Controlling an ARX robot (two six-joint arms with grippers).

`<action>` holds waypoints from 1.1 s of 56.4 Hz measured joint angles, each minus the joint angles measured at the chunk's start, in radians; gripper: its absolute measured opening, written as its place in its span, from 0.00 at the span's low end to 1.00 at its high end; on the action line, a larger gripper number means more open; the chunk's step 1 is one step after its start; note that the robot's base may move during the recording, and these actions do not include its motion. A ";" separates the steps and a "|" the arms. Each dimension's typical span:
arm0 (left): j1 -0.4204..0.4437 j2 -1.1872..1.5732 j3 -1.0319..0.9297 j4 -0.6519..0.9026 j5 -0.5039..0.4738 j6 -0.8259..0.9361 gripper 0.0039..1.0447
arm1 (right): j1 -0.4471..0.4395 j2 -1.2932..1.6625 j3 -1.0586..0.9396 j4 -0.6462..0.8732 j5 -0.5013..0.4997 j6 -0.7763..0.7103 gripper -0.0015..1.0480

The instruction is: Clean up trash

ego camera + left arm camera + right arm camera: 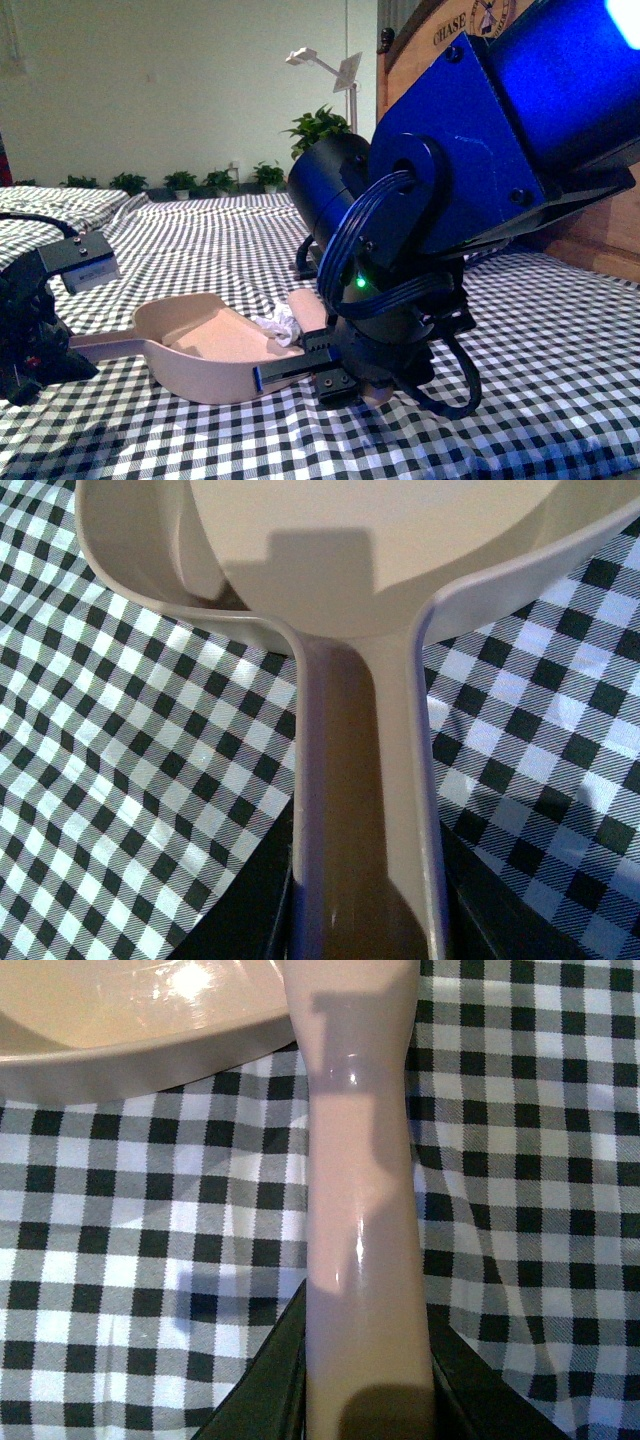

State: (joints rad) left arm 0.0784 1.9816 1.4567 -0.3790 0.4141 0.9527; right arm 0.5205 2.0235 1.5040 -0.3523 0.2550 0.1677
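Observation:
The beige dustpan point(205, 350) lies on the checked cloth with its mouth towards the right. My left gripper point(45, 350) is shut on its handle, which fills the left wrist view point(365, 810) between the jaws of the left gripper point(365, 925). The trash, a small crumpled white wad point(278, 325), sits at the pan's mouth. My right gripper point(320, 365) is shut on the brush, whose beige handle point(308, 305) stands right beside the wad. In the right wrist view the handle point(360, 1240) runs from the right gripper point(365, 1390) past the dustpan's rim point(130, 1040). The brush head is hidden.
The black-and-white checked tablecloth point(540, 330) covers the whole table. My blue right arm point(450, 180) blocks much of the front view. Small potted plants point(180, 182) line the far edge. A wooden headboard point(590, 240) stands at the right.

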 joint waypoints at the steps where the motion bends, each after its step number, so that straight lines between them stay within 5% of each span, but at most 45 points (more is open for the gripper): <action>1: 0.000 0.000 0.000 0.000 0.000 0.000 0.26 | 0.001 -0.001 -0.001 0.000 -0.001 0.002 0.20; 32: 0.000 0.000 0.000 0.000 0.000 0.000 0.26 | 0.064 -0.120 -0.051 -0.008 -0.200 0.057 0.20; 62: 0.000 0.000 0.000 0.000 0.000 0.000 0.26 | -0.025 -0.204 -0.056 0.069 -0.156 0.038 0.20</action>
State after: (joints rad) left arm 0.0784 1.9816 1.4567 -0.3790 0.4137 0.9527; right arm 0.4953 1.8194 1.4479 -0.2832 0.0990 0.2054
